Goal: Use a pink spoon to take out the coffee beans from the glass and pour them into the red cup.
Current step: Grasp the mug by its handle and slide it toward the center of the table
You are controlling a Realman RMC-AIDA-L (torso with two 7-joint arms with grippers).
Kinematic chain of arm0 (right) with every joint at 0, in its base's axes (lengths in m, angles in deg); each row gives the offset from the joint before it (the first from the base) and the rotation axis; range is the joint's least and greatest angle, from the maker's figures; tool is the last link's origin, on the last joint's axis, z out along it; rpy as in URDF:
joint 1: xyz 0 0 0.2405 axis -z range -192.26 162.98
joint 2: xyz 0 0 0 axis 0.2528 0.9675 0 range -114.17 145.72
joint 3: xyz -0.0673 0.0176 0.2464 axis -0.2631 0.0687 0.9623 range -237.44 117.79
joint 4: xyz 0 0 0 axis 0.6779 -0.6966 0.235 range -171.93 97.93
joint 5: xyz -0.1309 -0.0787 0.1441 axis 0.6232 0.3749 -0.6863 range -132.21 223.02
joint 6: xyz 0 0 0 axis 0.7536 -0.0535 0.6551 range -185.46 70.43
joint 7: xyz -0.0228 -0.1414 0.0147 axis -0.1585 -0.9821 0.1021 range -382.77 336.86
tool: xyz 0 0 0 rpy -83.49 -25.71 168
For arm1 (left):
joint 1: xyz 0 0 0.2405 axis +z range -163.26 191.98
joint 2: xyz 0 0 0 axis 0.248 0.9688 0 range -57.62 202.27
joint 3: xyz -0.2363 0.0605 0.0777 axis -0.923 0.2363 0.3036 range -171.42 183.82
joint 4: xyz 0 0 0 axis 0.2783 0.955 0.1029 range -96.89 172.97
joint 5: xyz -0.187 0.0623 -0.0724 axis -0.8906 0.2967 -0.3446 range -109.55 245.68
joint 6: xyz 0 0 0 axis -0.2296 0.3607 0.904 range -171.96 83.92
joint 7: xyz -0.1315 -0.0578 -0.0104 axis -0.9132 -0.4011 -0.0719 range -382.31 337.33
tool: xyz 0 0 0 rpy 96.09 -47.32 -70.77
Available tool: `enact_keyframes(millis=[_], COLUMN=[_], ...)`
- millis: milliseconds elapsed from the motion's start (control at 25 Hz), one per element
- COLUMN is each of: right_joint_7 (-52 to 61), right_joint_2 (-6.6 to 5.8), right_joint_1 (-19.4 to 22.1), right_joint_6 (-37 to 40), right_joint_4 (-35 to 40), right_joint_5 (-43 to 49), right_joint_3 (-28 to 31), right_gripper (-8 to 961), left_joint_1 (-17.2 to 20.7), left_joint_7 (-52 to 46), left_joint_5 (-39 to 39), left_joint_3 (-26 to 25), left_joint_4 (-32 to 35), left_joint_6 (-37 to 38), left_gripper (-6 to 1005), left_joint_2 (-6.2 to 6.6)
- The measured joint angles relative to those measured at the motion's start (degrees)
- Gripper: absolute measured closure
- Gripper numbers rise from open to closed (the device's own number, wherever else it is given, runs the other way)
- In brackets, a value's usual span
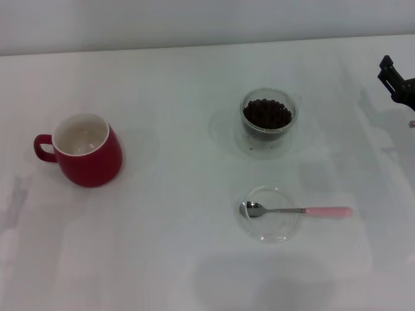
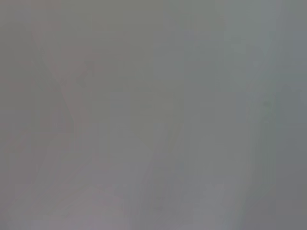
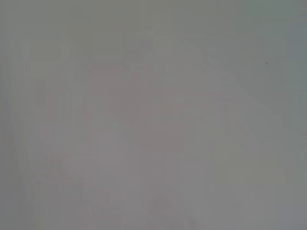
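Observation:
In the head view the red cup (image 1: 84, 151) stands upright at the left, white inside, handle to the left. The glass (image 1: 268, 123) stands right of the middle and holds the coffee beans (image 1: 266, 113). The pink spoon (image 1: 298, 210) lies nearer me, its metal bowl resting in a shallow clear dish (image 1: 269, 215) and its pink handle pointing right. My right gripper (image 1: 397, 81) shows only as a dark part at the right edge, well right of the glass. My left gripper is out of view. Both wrist views show only blank pale surface.
The white table (image 1: 175, 246) stretches to a pale wall at the back. The cup and the glass stand far apart.

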Motion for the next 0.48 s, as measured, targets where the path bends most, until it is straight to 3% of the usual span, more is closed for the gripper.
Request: enact_keyframes(millis=[480], right_joint_7=[0.0], right_joint_2=[0.0], right_joint_1=[0.2], right_joint_6=[0.9], right_joint_4=[0.0], right_joint_5=[0.0], right_joint_3=[-0.5], right_gripper=[78], left_joint_1=[-0.3], left_joint_7=[0.0], left_joint_5=[0.1], left_joint_3=[0.3], left_joint_4=[-0.1], left_joint_6=[-1.2], left_gripper=[104], left_joint_2=[0.06])
